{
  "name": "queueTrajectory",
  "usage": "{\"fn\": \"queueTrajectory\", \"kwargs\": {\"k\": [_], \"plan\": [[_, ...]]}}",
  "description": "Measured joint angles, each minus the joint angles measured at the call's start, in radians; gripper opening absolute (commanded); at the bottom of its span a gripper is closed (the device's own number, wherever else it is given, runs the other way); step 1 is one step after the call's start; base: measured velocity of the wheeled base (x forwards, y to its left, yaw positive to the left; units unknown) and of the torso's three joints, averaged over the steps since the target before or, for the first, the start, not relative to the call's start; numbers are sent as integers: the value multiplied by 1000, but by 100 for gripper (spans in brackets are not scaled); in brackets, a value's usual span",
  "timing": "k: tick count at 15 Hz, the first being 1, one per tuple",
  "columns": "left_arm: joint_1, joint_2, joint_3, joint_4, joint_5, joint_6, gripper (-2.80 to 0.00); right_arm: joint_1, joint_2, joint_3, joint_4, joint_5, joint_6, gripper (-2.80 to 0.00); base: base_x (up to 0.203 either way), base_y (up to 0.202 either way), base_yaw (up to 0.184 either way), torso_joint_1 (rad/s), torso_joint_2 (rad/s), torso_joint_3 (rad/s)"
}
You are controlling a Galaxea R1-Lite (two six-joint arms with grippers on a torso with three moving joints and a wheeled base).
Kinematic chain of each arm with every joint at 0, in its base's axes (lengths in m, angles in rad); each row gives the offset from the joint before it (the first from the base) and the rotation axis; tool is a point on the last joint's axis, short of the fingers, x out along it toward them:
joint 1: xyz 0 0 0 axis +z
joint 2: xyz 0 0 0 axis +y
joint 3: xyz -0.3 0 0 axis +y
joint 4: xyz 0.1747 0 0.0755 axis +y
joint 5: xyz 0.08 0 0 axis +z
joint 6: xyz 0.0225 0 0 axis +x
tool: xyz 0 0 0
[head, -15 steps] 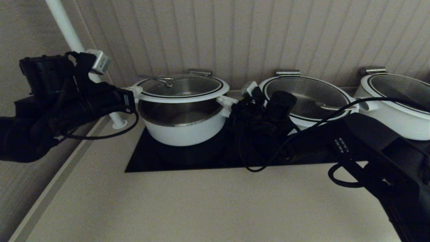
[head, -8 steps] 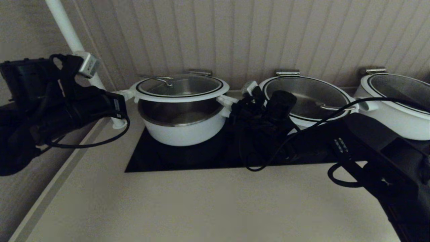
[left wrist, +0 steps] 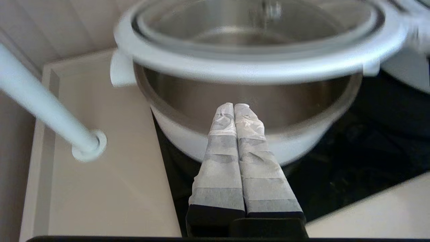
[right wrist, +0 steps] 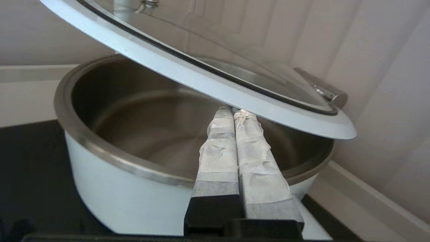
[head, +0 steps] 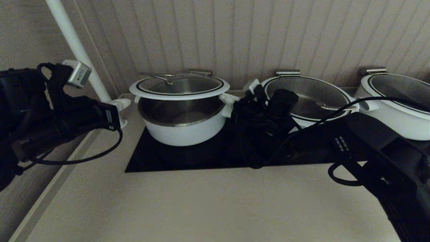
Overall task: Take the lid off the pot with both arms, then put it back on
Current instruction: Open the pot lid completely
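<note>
The lid, clear glass with a wide white rim and wire handle, is held above the pot with a gap showing the steel inside. My right gripper is shut, its taped tips tucked under the lid's rim on the right side. In the right wrist view the gripper touches the underside of the tilted lid over the pot. My left gripper is shut and empty, a short way left of the pot. In the left wrist view the gripper points at the pot below the lid.
Two other white pots with lids stand to the right. A white pole rises at the back left, its foot near my left gripper. The pot stands on a black cooktop set in a beige counter. A panelled wall is behind.
My left gripper has drawn back to the left, away from the lid's rim. The lid stays raised over the pot. The right arm has barely moved.
</note>
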Motion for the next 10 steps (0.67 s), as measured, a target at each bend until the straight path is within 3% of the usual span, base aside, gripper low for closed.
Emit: {"fn": "queueTrajectory", "kwargs": {"k": [5, 10], "plan": [[-1, -45, 96, -7, -3, 3, -280, -3, 6, -34, 28, 1, 0, -280, 0, 0, 0, 0, 0, 0], [-8, -42, 118, -10, -2, 5, -280, -7, 11, -76, 54, 0, 0, -280, 0, 0, 0, 0, 0, 0]]}}
